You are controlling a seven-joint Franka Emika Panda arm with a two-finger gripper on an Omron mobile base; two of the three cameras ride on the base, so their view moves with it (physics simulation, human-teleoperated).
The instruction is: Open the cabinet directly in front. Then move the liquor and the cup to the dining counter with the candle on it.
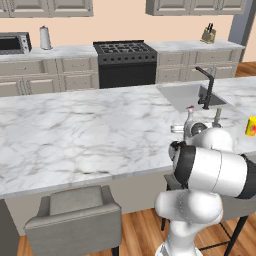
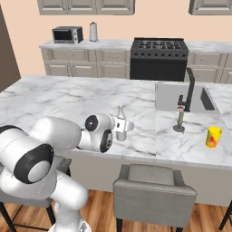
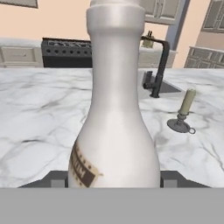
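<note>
The gripper point(image 2: 121, 129) grasps the liquor point(image 2: 120, 118) around mid-body between partly spread jaws, bottle axis upright, on the dining counter point(image 2: 68, 97) near edge. Farther right stand the candle point(image 2: 181, 118) and the cup point(image 2: 213, 137).

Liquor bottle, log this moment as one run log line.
liquor: upright on dining counter, between the fingers | cup: on counter, right of candle | gripper: around bottle mid-body
</note>
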